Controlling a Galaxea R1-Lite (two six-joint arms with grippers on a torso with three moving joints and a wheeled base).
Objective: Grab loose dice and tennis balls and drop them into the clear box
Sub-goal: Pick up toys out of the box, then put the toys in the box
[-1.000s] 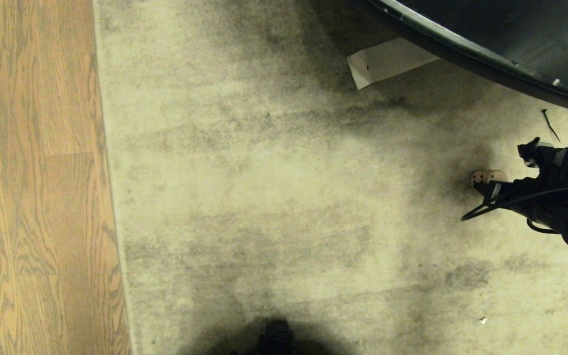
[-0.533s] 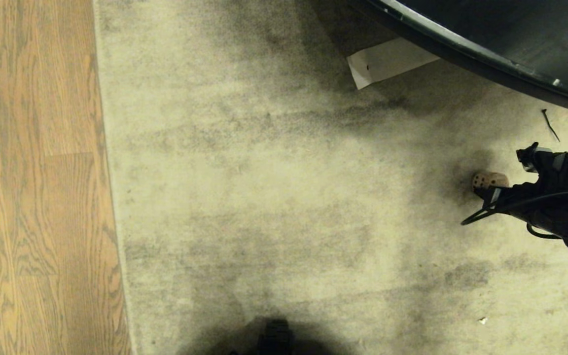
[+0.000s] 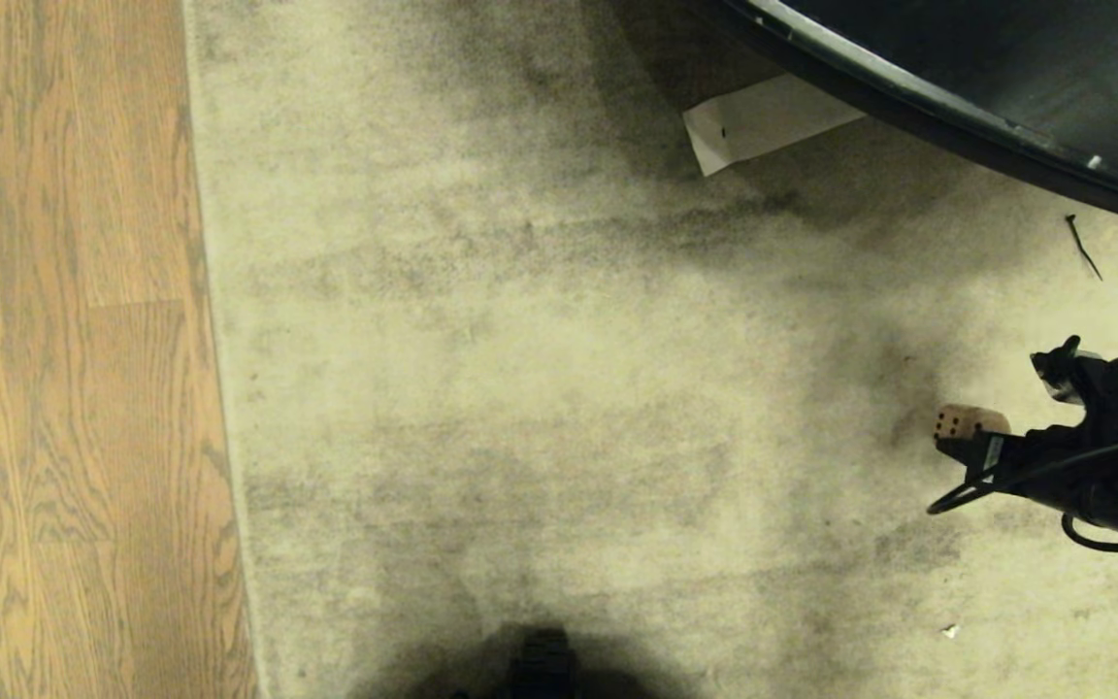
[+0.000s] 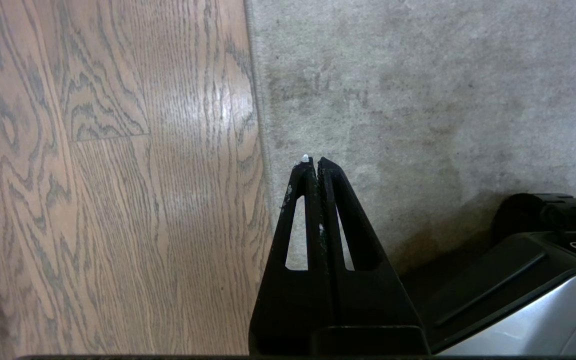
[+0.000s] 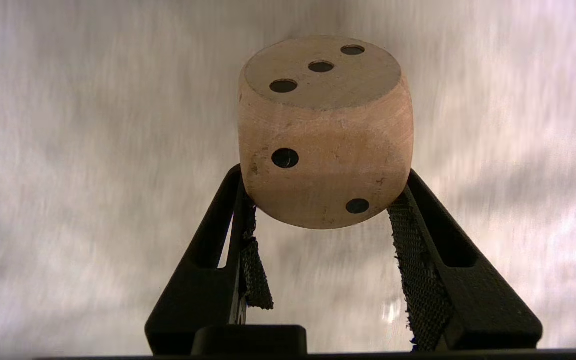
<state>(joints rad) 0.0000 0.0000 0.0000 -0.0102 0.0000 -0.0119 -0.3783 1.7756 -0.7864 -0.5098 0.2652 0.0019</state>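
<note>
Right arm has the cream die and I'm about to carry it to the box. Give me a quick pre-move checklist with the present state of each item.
1. Grip on the cream wooden die with dark pips: ok; the right gripper has its jaws closed on the die's two sides.
2. Depth of grip: not ok; only the jaw tips hold the die's lower edges, so it may slip.
3. Die off the beige carpet: cannot tell; no clear gap shows in the head view.
4. Clear box in sight: not ok; it shows in no view, so the drop point is unknown.
5. Left gripper: ok; jaws shut, empty, parked over the carpet's edge beside the wood-grain floor.
</note>
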